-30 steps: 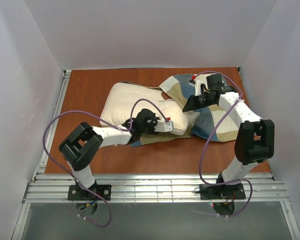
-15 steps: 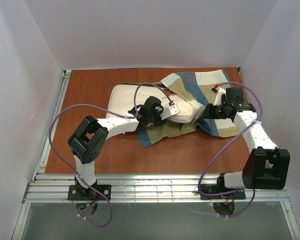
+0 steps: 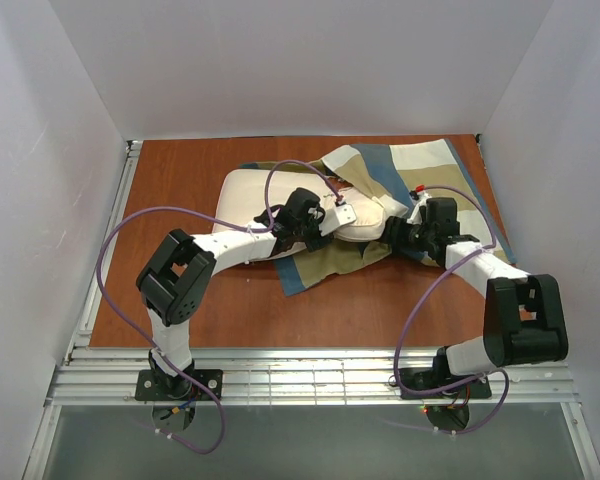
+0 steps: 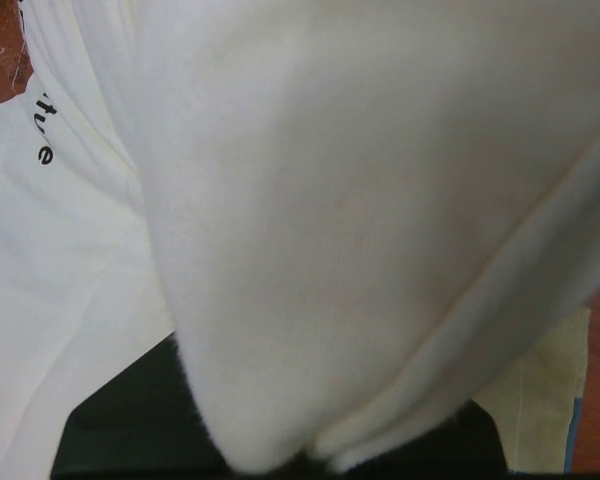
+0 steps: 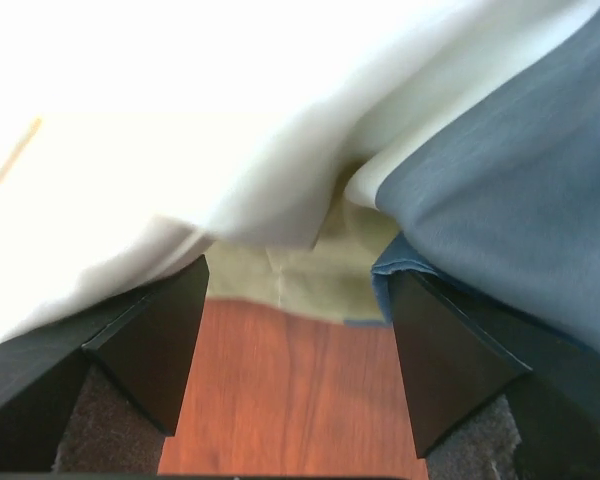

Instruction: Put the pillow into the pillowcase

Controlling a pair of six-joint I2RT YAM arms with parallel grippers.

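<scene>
One pillow (image 3: pixel 248 197), pinched in left claw (image 3: pixel 342 213)

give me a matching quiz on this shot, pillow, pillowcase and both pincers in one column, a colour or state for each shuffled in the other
Column one
1. pillow
2. pillowcase
3. left pincer
4. right pincer

Column two
a. open, gripping nothing
b. plain cream, right end tucked under the patterned cloth
c. clamped shut on cream fabric
d. blue, tan and cream blocks

Pairs: 1-b, 2-d, 3-c, 4-a
</scene>
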